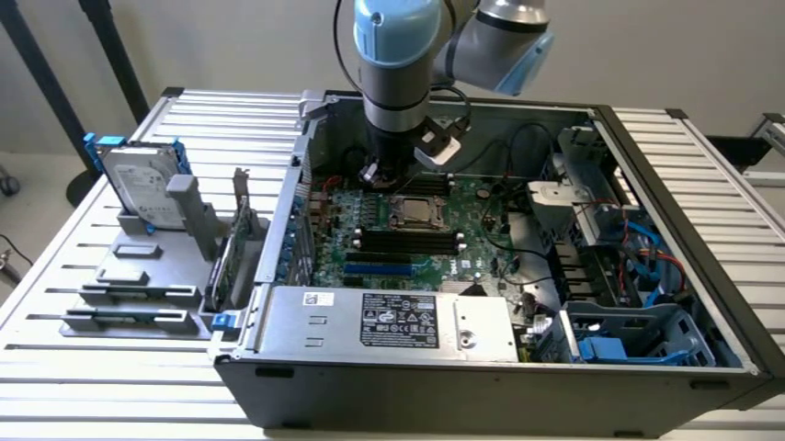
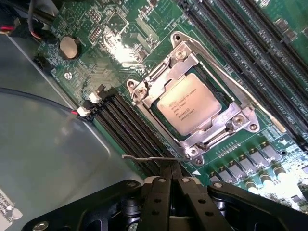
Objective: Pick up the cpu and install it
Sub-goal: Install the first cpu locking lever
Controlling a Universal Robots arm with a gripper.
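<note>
The cpu [image 2: 189, 103] is a small square chip with a silver-grey top. It lies flat in its socket under the metal retention frame [image 2: 179, 52] on the green motherboard [image 2: 120, 72]. In the exterior view the cpu [image 1: 417, 212] sits mid-board inside the open computer case [image 1: 491, 377]. My gripper [image 1: 374, 175] hangs just above the board, beside the socket on the exterior view's left. Its black fingers [image 2: 159, 192] are pressed together and hold nothing. A thin wire socket lever [image 2: 144, 158] ends right at the fingertips.
Black memory slots [image 2: 125, 125] run beside the socket. A grey power supply [image 1: 392, 322] fills the case front, and cables and blue drive bays [image 1: 626, 340] sit at the exterior view's right. Outside the case stand a hard drive in a blue frame [image 1: 135, 179] and grey plastic blocks [image 1: 135, 294].
</note>
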